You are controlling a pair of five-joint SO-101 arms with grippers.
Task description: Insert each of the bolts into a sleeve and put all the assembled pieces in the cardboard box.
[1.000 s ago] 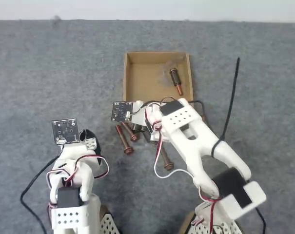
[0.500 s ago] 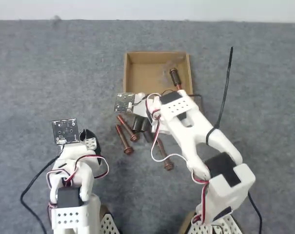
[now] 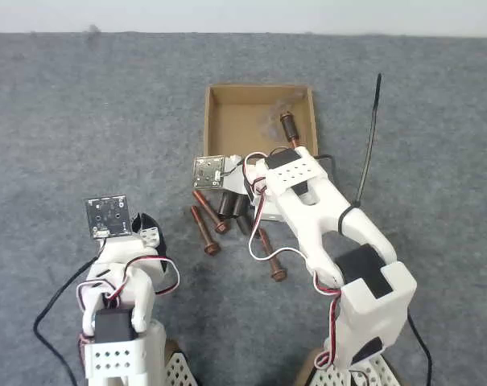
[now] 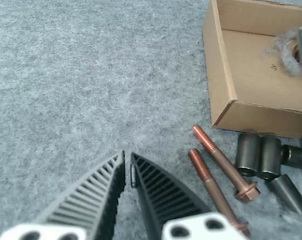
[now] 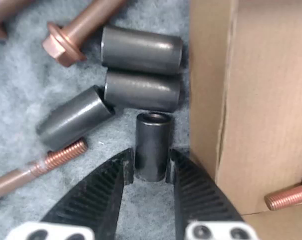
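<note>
Step in hand: picking one sleeve [image 5: 151,145] off the bench [image 3: 66,121], judging by the pose.
Right gripper [image 5: 150,164]: holding its fingers [image 5: 108,192] on both sides of that sleeve's end, not yet closed on it.
Sleeve place: lying toward the middle of the bench, just beside the outer wall of the cardboard box [image 5: 210,100], near the other sleeves [image 5: 141,90].
Grip advice: squeezing firmly before lifting, rising straight, avoiding scraping the box wall or nudging the neighbours.
Left gripper [image 4: 128,165]: hanging over the near-left part of the bench, fingers almost closed, holding nothing.
Bolts [image 4: 223,162]: lying loose beside the sleeves; probably needing the thread end lined up with the bore.
Box content: holding one assembled piece [image 3: 290,129] near its right wall.
</note>
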